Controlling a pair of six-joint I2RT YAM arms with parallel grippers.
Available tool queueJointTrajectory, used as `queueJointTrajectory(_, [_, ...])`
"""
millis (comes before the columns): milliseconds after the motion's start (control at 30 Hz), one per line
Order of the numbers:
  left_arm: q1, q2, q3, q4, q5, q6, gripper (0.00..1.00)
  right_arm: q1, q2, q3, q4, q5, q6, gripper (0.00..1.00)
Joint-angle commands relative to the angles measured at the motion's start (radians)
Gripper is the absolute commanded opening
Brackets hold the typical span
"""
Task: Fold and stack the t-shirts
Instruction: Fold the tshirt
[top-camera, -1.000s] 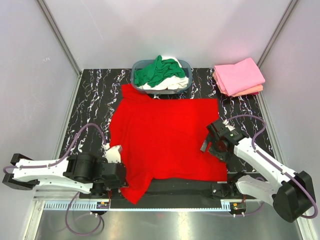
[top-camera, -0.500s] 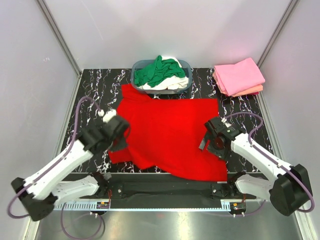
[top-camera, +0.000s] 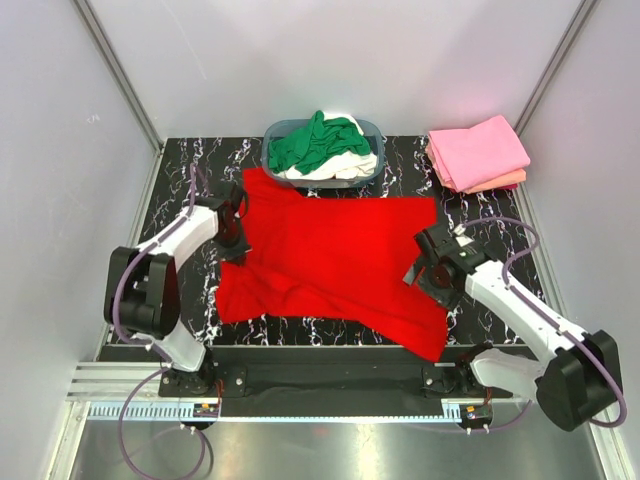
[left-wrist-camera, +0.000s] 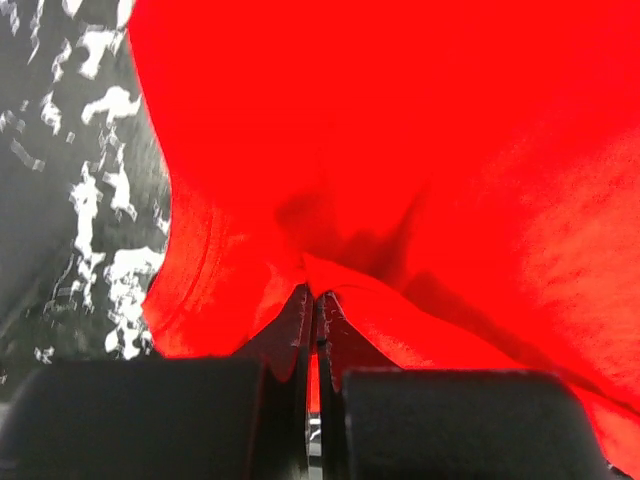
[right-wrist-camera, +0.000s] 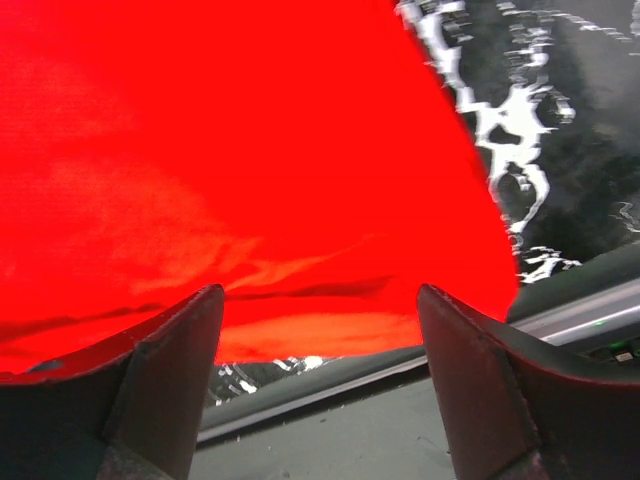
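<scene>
My left gripper (left-wrist-camera: 315, 298) was clamped tight on a pinch of the red shirt (top-camera: 330, 262) at its left edge. From there the shirt ran off to the right, its long axis across the dark marbled surface (top-camera: 180, 190), passing under my right gripper (right-wrist-camera: 320, 300), whose fingers stood apart and empty over the right hem. The free near corner lay just in front of that gripper, so I judged the right arm nearer. Beyond both sat the basket (top-camera: 372, 128) and the pink stack (top-camera: 478, 152), with grey walls (top-camera: 60, 150) close on each side.
</scene>
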Motion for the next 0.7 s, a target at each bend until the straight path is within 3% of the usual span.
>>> queueJointTrajectory(0, [0.051, 0.051, 0.091, 0.063, 0.055, 0.07, 0.0, -0.047, -0.067, -0.032, 0.008, 0.052, 0.049, 0.83])
queueJointTrajectory(100, [0.104, 0.088, 0.122, 0.081, 0.081, 0.073, 0.0, -0.064, -0.052, -0.046, 0.005, 0.032, 0.035, 0.7])
queueJointTrajectory(233, [0.185, 0.166, 0.166, 0.084, 0.135, 0.061, 0.0, -0.044, 0.008, -0.089, 0.059, -0.08, 0.015, 0.68])
queueJointTrajectory(433, [0.234, 0.252, 0.254, 0.064, 0.169, 0.059, 0.0, 0.178, 0.123, -0.106, 0.09, -0.095, 0.073, 0.67])
queueJointTrajectory(500, [0.234, 0.259, 0.266, 0.061, 0.174, 0.061, 0.0, 0.301, 0.131, -0.08, 0.034, -0.059, 0.13, 0.64])
queueJointTrajectory(667, [0.234, 0.25, 0.246, 0.077, 0.169, 0.066, 0.0, 0.445, 0.172, -0.066, 0.026, -0.051, 0.187, 0.58])
